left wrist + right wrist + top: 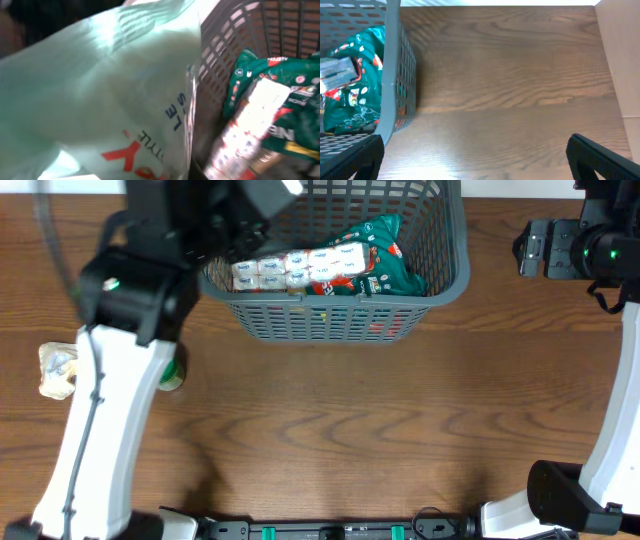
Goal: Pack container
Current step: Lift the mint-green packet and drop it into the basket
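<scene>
Wood-grain table (350, 430), grey basket (330, 320) at far edge; R fingers (600, 160) apart, L fingers unclear.

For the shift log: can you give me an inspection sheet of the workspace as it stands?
Surface: wood-grain table, no spills seen.
Job's things: basket at the far edge, holding a green packet and a white multipack; a pale green bag fills the left wrist view beside its wall.
Clutter: wrapped item at left; green thing half hidden by the left arm.
Grippers: left gripper over the basket, fingers hidden; right gripper open, empty, beside the basket.
Cables: grey cable along the left arm.
Surroundings: pale panel past the table edge.
</scene>
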`<action>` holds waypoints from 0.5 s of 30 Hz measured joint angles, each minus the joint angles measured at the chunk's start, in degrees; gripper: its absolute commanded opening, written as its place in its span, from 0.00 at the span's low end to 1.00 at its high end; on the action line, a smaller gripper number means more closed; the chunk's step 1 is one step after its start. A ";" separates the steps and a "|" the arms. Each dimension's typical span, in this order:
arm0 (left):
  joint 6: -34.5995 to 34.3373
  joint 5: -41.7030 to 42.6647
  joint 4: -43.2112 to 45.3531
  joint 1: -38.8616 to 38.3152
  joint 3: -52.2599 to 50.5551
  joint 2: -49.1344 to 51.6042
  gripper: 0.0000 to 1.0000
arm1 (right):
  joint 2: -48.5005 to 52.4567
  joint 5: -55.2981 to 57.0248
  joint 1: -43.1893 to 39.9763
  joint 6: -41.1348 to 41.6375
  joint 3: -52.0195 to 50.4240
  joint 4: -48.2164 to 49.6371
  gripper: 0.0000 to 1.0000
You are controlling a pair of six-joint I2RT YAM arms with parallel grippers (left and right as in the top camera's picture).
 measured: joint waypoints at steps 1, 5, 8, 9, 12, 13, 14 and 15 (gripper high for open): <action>1.73 0.02 0.96 -0.52 0.02 1.51 0.06 | 0.00 0.00 0.00 0.00 0.00 -0.02 0.99; 5.60 -0.02 2.43 -0.94 0.02 8.66 0.06 | 0.00 0.00 0.00 0.00 0.00 -0.42 0.99; 6.97 -0.46 2.40 -0.92 0.00 15.19 0.06 | 0.00 0.00 0.00 0.00 0.00 -0.55 0.99; 7.21 -1.01 2.40 -0.92 0.00 17.55 0.07 | 0.00 -0.02 0.00 0.00 0.00 -0.57 0.99; 7.08 -2.58 2.27 -0.94 -0.02 22.88 0.34 | 0.00 0.00 0.00 0.00 0.00 -0.61 0.99; 6.71 -2.99 2.21 -0.92 -0.07 24.24 0.44 | 0.00 0.00 0.00 0.00 0.00 -0.66 0.99; 5.88 -3.34 2.10 -0.92 -0.13 25.44 0.61 | 0.00 -0.02 0.00 0.00 0.00 -0.87 0.99; 5.64 -3.52 2.01 -0.92 -0.13 25.99 0.81 | 0.00 0.00 0.00 0.00 0.00 -1.07 0.99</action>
